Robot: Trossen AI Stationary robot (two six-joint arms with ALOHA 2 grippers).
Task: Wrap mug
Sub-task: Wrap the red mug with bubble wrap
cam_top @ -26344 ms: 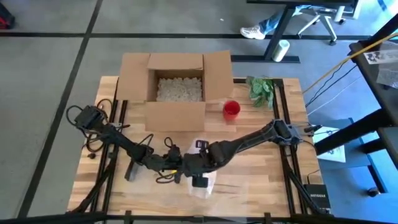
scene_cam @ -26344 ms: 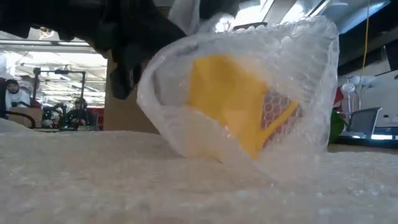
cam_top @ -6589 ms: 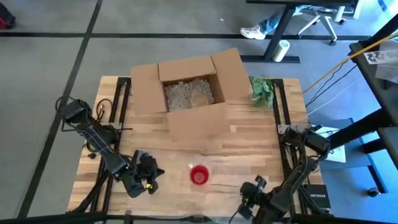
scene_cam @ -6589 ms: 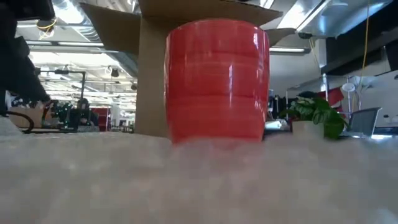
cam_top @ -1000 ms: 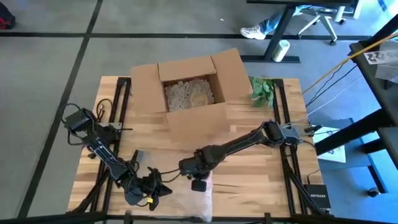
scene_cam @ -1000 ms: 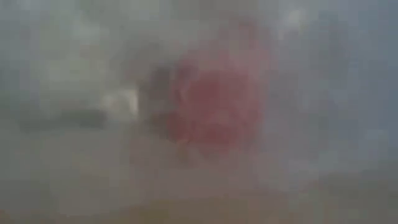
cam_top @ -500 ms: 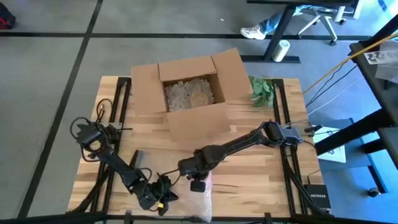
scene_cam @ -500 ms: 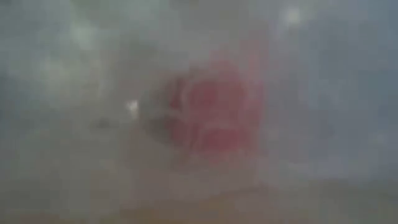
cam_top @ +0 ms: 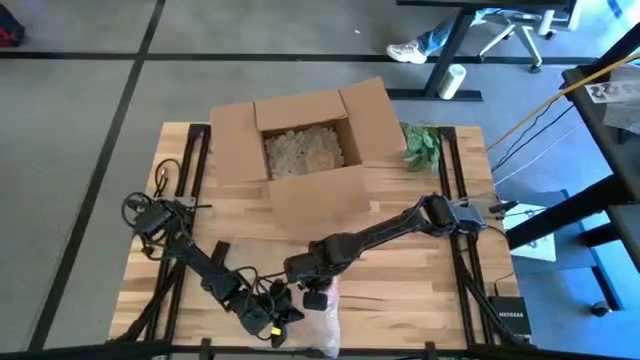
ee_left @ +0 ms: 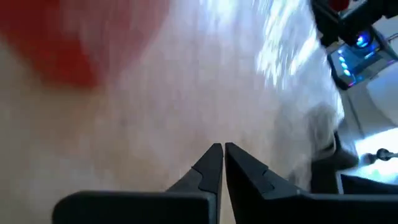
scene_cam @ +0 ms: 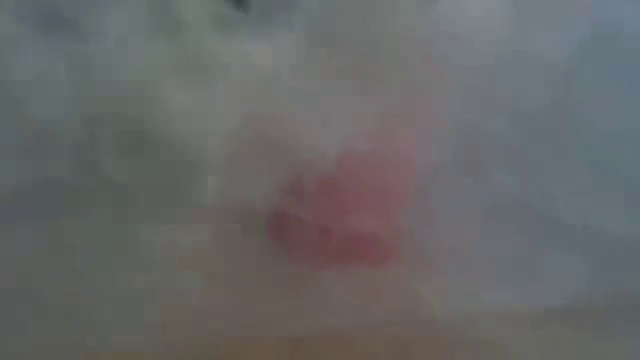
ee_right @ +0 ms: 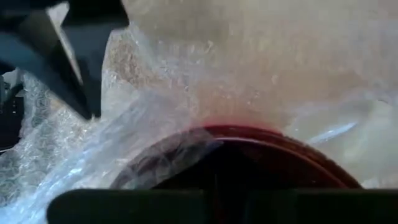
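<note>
My left gripper (cam_top: pixel 283 318) is low at the table's near edge, fingers pinched together on the bubble wrap (cam_top: pixel 318 322). Just right of it my right gripper (cam_top: pixel 312 290) sits over the red mug (ee_right: pixel 249 155), which stands upright under the wrap, mouth up; its fingers I cannot tell.

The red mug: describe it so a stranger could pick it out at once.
Start at the open cardboard box at the table's far side, then come to the near edge where both arms meet. The red mug sits there on bubble wrap, under the right claw; it is the only red thing on the table.
</note>
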